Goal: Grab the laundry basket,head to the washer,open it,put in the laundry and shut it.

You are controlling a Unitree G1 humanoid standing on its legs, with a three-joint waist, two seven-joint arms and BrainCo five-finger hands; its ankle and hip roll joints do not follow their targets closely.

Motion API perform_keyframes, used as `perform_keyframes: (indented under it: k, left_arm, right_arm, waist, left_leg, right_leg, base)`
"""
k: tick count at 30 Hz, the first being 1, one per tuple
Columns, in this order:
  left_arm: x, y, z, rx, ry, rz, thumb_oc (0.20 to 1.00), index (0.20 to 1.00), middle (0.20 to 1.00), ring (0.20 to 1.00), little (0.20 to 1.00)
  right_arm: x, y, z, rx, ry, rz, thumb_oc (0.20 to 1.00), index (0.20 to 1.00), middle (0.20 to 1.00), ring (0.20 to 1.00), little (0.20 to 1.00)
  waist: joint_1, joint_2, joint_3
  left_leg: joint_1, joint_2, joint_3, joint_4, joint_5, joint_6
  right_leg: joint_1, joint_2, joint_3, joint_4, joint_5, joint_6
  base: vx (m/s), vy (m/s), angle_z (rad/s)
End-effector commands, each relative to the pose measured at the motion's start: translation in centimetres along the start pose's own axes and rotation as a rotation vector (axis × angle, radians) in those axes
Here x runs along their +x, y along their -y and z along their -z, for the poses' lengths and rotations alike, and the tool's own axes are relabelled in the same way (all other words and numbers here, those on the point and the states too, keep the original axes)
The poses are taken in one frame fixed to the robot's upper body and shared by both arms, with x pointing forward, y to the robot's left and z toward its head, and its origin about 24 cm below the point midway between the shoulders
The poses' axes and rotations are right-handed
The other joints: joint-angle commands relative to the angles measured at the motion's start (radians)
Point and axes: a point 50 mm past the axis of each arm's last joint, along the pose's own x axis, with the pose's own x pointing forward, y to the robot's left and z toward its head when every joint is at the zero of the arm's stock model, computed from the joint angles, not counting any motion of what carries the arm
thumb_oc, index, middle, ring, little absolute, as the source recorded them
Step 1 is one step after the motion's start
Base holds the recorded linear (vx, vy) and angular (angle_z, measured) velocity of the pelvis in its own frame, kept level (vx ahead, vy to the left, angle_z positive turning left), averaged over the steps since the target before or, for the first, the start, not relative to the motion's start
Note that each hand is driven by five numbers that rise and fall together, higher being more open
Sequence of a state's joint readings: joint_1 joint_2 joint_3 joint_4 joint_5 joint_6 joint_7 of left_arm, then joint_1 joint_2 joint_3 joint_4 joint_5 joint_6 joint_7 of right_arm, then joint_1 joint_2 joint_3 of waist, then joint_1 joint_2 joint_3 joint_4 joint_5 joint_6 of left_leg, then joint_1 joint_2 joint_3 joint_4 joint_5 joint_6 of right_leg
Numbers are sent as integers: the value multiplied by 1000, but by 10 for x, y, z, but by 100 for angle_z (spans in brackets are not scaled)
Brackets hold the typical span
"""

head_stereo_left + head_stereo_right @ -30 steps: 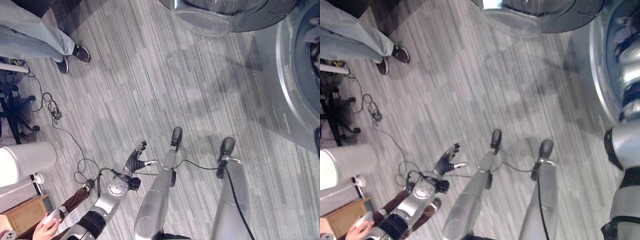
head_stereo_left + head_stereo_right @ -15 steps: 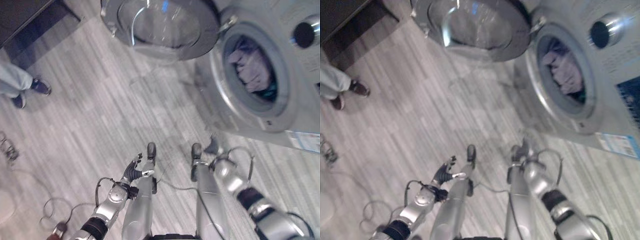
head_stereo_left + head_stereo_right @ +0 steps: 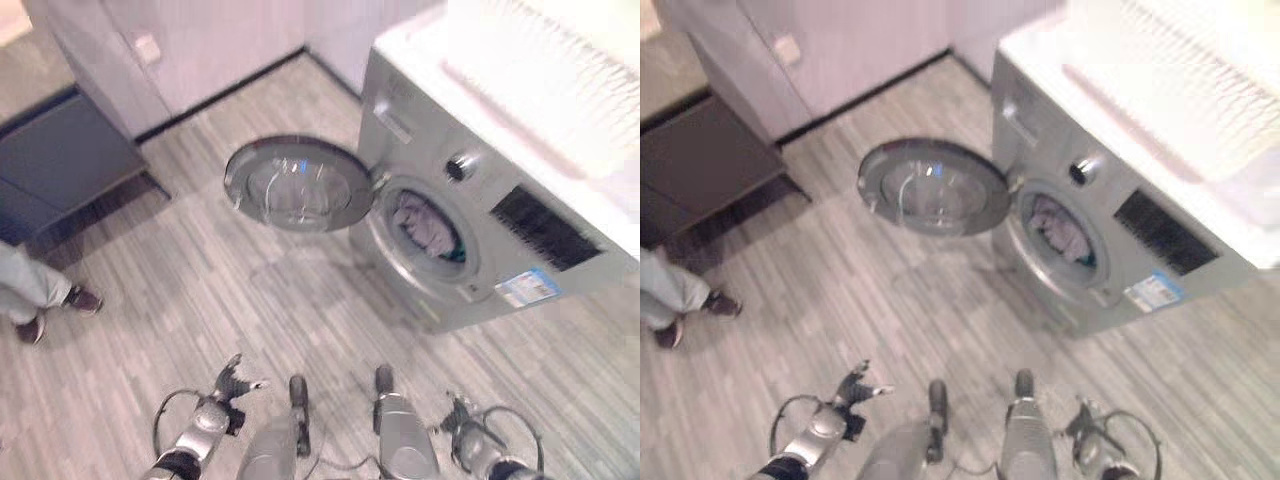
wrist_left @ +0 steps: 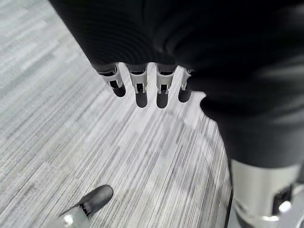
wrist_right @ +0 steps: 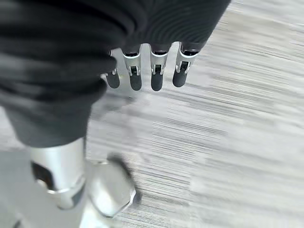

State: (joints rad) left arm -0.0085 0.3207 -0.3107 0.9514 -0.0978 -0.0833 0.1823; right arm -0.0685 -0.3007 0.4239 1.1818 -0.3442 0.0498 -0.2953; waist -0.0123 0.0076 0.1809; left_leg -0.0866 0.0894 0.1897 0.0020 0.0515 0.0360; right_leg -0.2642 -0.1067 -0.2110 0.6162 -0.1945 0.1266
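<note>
- A silver front-loading washer (image 3: 480, 230) stands on a grey striped floor (image 3: 200, 300), with a pale wall (image 3: 220, 40) behind it.
- The washer's round door (image 3: 298, 184) hangs wide open, swung out to the robot's left, its glass facing the floor in front of the machine.
- Laundry (image 3: 425, 226), pale lilac cloth with a bit of teal at one edge, sits inside the drum and shows through the round opening.
- A white laundry basket (image 3: 560, 80) with slatted sides rests on top of the washer, towards its far right side.
- The left hand (image 3: 232, 379) hangs low beside the robot's leg, well apart from the washer; its fingers (image 4: 140, 88) are straight and relaxed, holding nothing.
- The right hand (image 3: 462, 418) also hangs low, on the robot's right, nearer the washer's front but not touching it; its fingers (image 5: 154, 76) are straight and empty too.
- A dark low cabinet (image 3: 60, 170) stands against the wall, well to the left of the open door.
- A person's legs (image 3: 35, 290), in light trousers and dark shoes, stand at the left edge of the floor, well apart from the washer.
- The open door juts into the floor space between the cabinet and the washer.
</note>
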Motion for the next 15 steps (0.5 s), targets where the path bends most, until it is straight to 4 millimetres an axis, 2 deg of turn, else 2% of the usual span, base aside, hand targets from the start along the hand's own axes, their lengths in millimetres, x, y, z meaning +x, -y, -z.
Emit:
perform_keyframes:
  k: [1, 2, 3, 4, 5, 6, 7, 8, 9, 10, 11, 12, 13, 14, 15]
  left_arm:
    - [7, -1, -23, -27, 68, -25, 1000, 1000, 1000, 1000, 1000]
    - [7, -1, -23, -27, 68, -25, 1000, 1000, 1000, 1000, 1000]
    - [7, 0, -25, -48, 73, -32, 1000, 1000, 1000, 1000, 1000]
    - [7, 4, -26, -92, 66, -38, 1000, 1000, 1000, 1000, 1000]
    - [7, 5, -28, -113, 70, -44, 1000, 1000, 1000, 1000, 1000]
    - [7, 5, -28, -113, 70, -44, 1000, 1000, 1000, 1000, 1000]
    - [8, 9, -32, -120, 84, -29, 1000, 1000, 1000, 1000, 1000]
    - [7, 15, -35, -115, 100, -2, 1000, 1000, 1000, 1000, 1000]
    - [7, 15, -35, -115, 100, -2, 1000, 1000, 1000, 1000, 1000]
    - [5, 18, -37, -126, 117, 14, 1000, 1000, 1000, 1000, 1000]
    - [4, 17, -38, -133, 126, 13, 1000, 1000, 1000, 1000, 1000]
    - [4, 17, -38, -133, 125, 13, 1000, 1000, 1000, 1000, 1000]
    - [3, 15, -38, -140, 132, 2, 1000, 1000, 1000, 1000, 1000]
    - [3, 8, -38, -143, 141, -28, 1000, 1000, 1000, 1000, 1000]
    - [3, 3, -41, -144, 156, -47, 1000, 1000, 1000, 1000, 1000]
  right_arm:
    - [7, 17, -20, 11, 60, 14, 1000, 1000, 1000, 1000, 1000]
    - [7, 17, -20, 11, 60, 13, 1000, 1000, 1000, 1000, 1000]
    - [8, 18, -23, 7, 65, 13, 1000, 1000, 1000, 1000, 1000]
    - [9, 17, -29, -7, 76, 2, 1000, 1000, 1000, 1000, 1000]
    - [9, 16, -27, -13, 66, -8, 1000, 1000, 1000, 1000, 1000]
    - [9, 16, -28, -13, 66, -8, 1000, 1000, 1000, 1000, 1000]
    - [10, 18, -26, -4, 54, -10, 1000, 1000, 1000, 1000, 1000]
    - [9, 16, -18, -3, 27, -20, 1000, 1000, 1000, 1000, 1000]
    - [9, 16, -18, -3, 27, -19, 1000, 1000, 1000, 1000, 1000]
    - [6, 9, -6, 8, -15, -40, 1000, 1000, 1000, 1000, 1000]
    - [5, 6, 1, 17, -37, -50, 1000, 1000, 1000, 1000, 1000]
    - [5, 5, 1, 17, -37, -50, 1000, 1000, 1000, 1000, 1000]
    - [3, 2, 6, 32, -52, -59, 1000, 1000, 1000, 1000, 1000]
    - [0, -5, 12, 39, -68, -80, 1000, 1000, 1000, 1000, 1000]
    - [-1, -6, 15, 44, -76, -83, 1000, 1000, 1000, 1000, 1000]
  waist:
    - [52, -55, 11]
    - [53, -56, 11]
    - [72, -64, -4]
    - [88, -71, -18]
    - [100, -80, -14]
    - [100, -79, -14]
    - [114, -89, 6]
    - [109, -96, 10]
    - [108, -96, 8]
    - [94, -97, 0]
    - [87, -95, -9]
    - [87, -95, -8]
    - [80, -88, -19]
    - [77, -71, -30]
    - [74, -60, -36]
  left_leg:
    - [-80, -77, 14, 88, -93, -12]
    - [-80, -77, 15, 87, -93, -12]
    - [-79, -78, 28, 88, -100, -24]
    - [-107, -64, 40, 79, -51, -26]
    - [-128, -57, 16, 108, -41, -37]
    - [-129, -57, 16, 109, -42, -37]
    - [-168, -50, -70, 188, -33, -57]
    - [-160, -39, -143, 216, -50, -66]
    - [-163, -39, -145, 214, -48, -66]
    - [-139, 29, -152, 192, -6, -73]
    - [-124, 66, -156, 161, 24, -78]
    - [-120, 66, -156, 155, 27, -79]
    - [-111, 102, -161, 119, 63, -91]
    - [-83, 129, -217, 50, 115, -110]
    - [-79, 140, -250, 25, 137, -121]
  right_leg:
    - [220, 27, -34, -400, 78, -14]
    - [220, 27, -33, -401, 79, -14]
    - [252, 25, -30, -451, 50, -10]
    - [257, 57, 15, -511, 56, -35]
    - [268, 74, 42, -534, 50, -56]
    - [268, 75, 42, -534, 51, -56]
    - [263, 74, 58, -530, 55, -73]
    - [268, 62, 56, -539, 59, -78]
    - [266, 63, 54, -540, 61, -79]
    - [258, 47, 45, -539, 63, -78]
    - [256, 45, 41, -539, 60, -78]
    - [257, 46, 40, -539, 60, -79]
    - [258, 45, 38, -538, 55, -76]
    - [262, 55, 53, -521, 35, -78]
    - [257, 60, 62, -508, 27, -81]
  base:
    - [-116, -72, -108]
    - [-72, -60, -99]
    - [-182, -171, -101]
    - [-283, -282, -95]
    - [-278, -251, -60]
    - [-221, -196, -47]
    - [-202, -112, -14]
    - [-205, -113, -19]
    - [-126, 11, 1]
    - [-51, 57, 4]
    - [-47, 53, 24]
    - [2, 53, 41]
    - [55, 94, 49]
    - [72, 147, 31]
    - [85, 182, 8]
